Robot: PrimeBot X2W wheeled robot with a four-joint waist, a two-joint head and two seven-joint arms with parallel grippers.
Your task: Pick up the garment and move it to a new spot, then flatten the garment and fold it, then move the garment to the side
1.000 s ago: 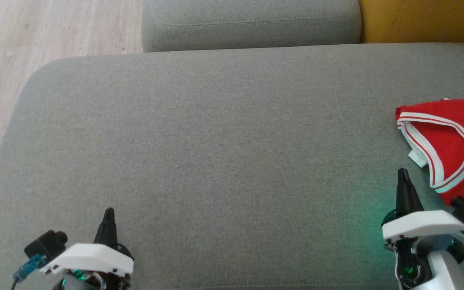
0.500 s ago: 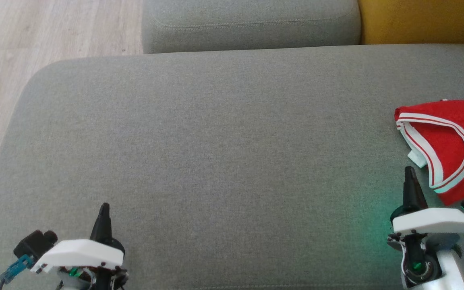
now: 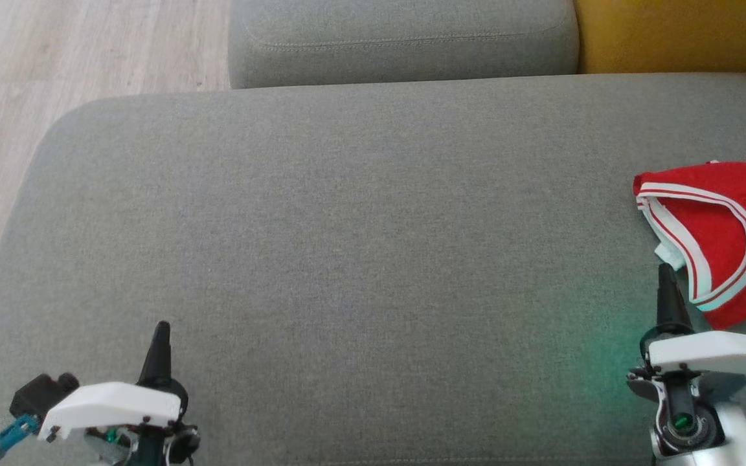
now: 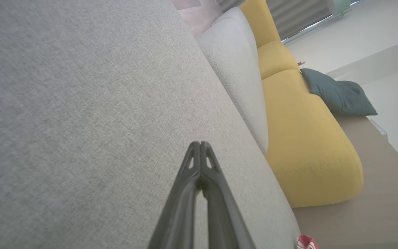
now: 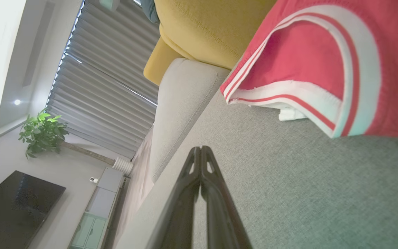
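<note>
A red garment (image 3: 729, 226) with white and red striped trim lies folded at the right edge of the grey sofa seat (image 3: 347, 246); it also fills the upper right of the right wrist view (image 5: 323, 55), and a red scrap of it (image 4: 306, 242) peeks in at the bottom of the left wrist view. My right gripper (image 3: 666, 272) is shut and empty, its tip just beside the garment's white trim, apart from it. My left gripper (image 3: 162, 327) is shut and empty at the seat's near left, far from the garment.
A grey back cushion (image 3: 405, 39) runs along the far side, with a yellow cushion (image 3: 684, 32) to its right. Wooden floor (image 3: 56, 65) lies beyond the seat's left edge. The right wrist view shows blinds, a plant (image 5: 41, 133) and a dark screen (image 5: 12, 211).
Both grippers have drifted outward: the left one to the left, the right one to the right toward the garment. The garment has not moved.
</note>
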